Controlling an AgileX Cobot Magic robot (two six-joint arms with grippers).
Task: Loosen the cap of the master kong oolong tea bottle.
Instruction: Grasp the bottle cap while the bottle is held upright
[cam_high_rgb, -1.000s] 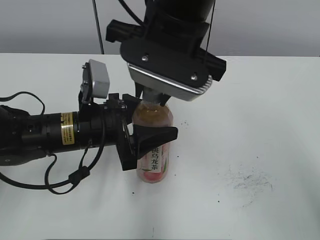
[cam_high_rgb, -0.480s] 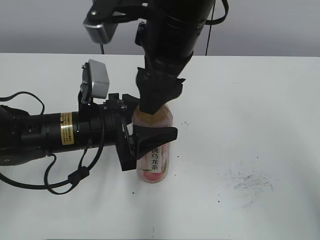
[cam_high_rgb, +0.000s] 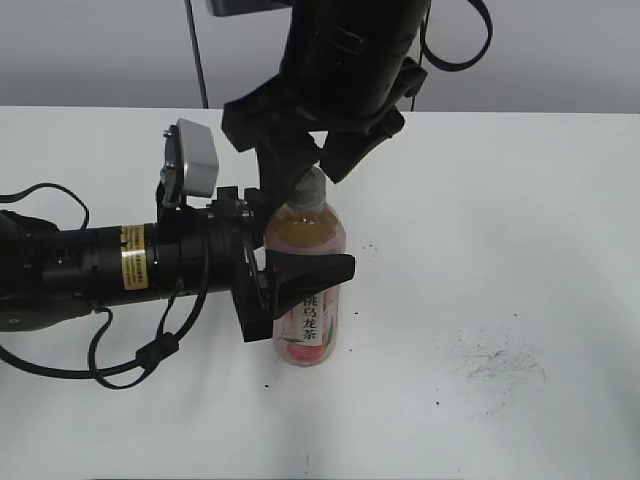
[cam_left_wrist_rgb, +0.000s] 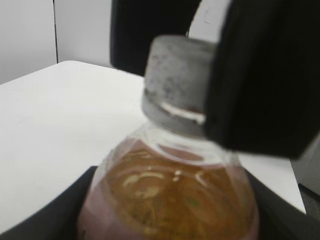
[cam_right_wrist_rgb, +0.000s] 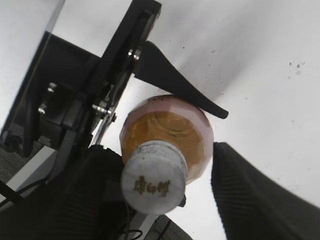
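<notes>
The master kong oolong tea bottle (cam_high_rgb: 308, 300) stands upright on the white table, with amber tea and a pink label. My left gripper (cam_high_rgb: 300, 240) comes in from the left and is shut on the bottle's body below the shoulder; the left wrist view shows the bottle (cam_left_wrist_rgb: 170, 195) between its jaws (cam_left_wrist_rgb: 167, 227). The white-grey cap (cam_high_rgb: 310, 185) sits on the neck. My right gripper (cam_high_rgb: 316, 165) hangs over it, open, with a finger on each side of the cap (cam_right_wrist_rgb: 154, 182) and a clear gap on one side (cam_right_wrist_rgb: 157, 167). The cap (cam_left_wrist_rgb: 177, 90) also shows in the left wrist view.
The white table (cam_high_rgb: 500, 250) has dark scuff marks at the right front (cam_high_rgb: 495, 360). The left arm with its cables (cam_high_rgb: 90, 270) lies along the table's left side. A grey wall is behind.
My right gripper has turned about the bottle's axis and its fingers have spread off the cap, which now shows. The left gripper and the bottle have not moved.
</notes>
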